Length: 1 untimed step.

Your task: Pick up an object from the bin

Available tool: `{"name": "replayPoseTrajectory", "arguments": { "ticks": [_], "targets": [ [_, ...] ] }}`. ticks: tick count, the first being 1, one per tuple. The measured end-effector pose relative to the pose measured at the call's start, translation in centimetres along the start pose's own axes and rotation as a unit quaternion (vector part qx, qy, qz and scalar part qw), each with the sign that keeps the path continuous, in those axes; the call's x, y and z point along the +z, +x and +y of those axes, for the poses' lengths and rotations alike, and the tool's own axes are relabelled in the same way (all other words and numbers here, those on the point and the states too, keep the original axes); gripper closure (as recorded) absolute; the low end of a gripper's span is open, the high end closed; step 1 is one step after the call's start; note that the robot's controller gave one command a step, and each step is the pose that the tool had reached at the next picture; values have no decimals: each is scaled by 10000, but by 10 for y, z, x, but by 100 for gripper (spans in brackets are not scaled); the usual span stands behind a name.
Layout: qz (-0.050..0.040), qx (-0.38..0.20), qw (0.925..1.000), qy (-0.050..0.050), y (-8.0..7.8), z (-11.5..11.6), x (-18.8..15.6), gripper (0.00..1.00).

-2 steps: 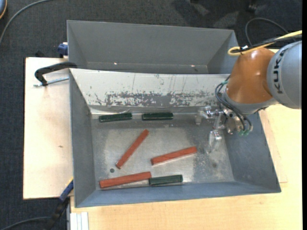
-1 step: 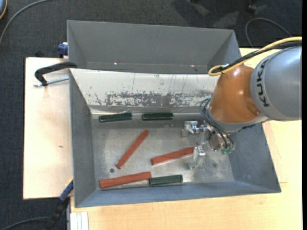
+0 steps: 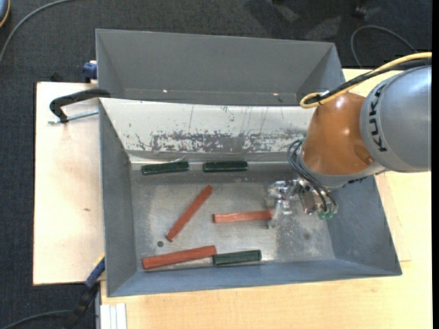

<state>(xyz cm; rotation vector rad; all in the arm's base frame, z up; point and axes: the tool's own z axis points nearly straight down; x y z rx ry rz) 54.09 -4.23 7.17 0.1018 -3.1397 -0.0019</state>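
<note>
Gripper (image 3: 280, 208) sits low at the right end of the short red bar (image 3: 240, 217), mid-floor of the bin (image 3: 113, 204).
The short red bar lies flat and runs left from the gripper. Cannot tell whether the gripper is wide, narrow or on the bar. Bare floor lies right of the gripper, up to the right wall. The slanted red bar (image 3: 188, 213) is apart to the left. The front red bar (image 3: 178, 258) and front green bar (image 3: 236, 257) lie end to end along the near wall. The back-left green bar (image 3: 164, 168) and back-right green bar (image 3: 225, 165) lie against the far wall.
</note>
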Motion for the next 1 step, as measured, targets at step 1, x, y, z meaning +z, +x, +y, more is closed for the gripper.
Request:
{"name": "replayPoseTrajectory", "arguments": {
  "ticks": [1],
  "targets": [
    [-77,552,9984,9,-5,-3,-151,100]
  ]
}}
